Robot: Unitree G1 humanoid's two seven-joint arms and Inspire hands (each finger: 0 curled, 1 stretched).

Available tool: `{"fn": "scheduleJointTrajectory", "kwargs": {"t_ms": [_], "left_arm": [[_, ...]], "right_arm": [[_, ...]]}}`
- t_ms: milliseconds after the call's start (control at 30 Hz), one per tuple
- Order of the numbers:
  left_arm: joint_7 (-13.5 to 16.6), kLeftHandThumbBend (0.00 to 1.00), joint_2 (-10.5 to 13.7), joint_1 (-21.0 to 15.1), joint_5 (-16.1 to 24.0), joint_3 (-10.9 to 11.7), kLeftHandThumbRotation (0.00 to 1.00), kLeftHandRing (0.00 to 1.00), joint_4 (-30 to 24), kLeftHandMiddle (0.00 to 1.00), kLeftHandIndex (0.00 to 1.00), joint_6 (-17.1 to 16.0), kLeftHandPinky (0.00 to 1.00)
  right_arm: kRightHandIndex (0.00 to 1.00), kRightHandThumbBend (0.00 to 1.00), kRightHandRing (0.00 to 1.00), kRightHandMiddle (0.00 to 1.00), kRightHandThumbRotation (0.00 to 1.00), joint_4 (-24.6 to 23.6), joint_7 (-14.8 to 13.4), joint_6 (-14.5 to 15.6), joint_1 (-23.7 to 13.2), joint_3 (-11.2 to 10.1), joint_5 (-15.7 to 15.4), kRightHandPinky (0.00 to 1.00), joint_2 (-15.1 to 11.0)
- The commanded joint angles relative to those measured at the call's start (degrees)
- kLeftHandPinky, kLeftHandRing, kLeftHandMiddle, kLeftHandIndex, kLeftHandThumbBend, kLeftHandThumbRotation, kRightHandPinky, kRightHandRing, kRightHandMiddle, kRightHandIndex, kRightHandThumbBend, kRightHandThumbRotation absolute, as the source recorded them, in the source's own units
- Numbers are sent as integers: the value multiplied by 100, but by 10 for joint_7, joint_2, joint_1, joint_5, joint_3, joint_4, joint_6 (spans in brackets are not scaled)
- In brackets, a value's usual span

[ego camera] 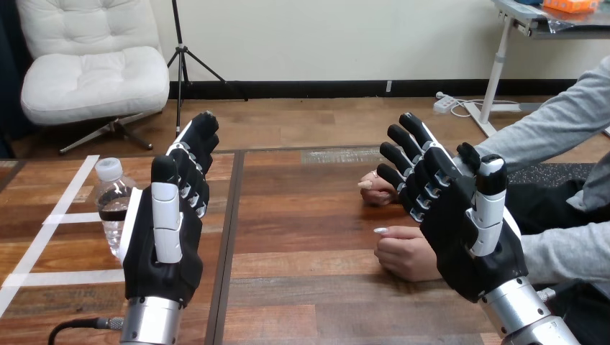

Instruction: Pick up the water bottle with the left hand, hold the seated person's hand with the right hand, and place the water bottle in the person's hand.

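Nothing of the 3 steps looks done yet: the water bottle (111, 198) stands upright on the table (302, 237) just beside the left hand (162, 244), ungrasped, and the person's hands (406, 251) rest on the wood, unheld. Both robot hands are raised with fingers straight and released, the right hand (467, 230) hovering in front of the person's.
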Motion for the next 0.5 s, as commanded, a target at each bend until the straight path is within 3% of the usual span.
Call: {"fn": "scheduleJointTrajectory", "kwargs": {"t_ms": [0, 467], "left_arm": [[-4, 74, 0, -24, 0, -6, 99, 94, -18, 91, 87, -5, 100], [-15, 75, 3, -18, -8, -11, 97, 95, -33, 92, 89, 3, 100]], "right_arm": [[100, 100, 100, 100, 100, -17, -5, -10, -18, -8, -2, 100, 4], [100, 100, 100, 100, 100, -12, 1, -15, -19, -8, 7, 100, 7]]}}
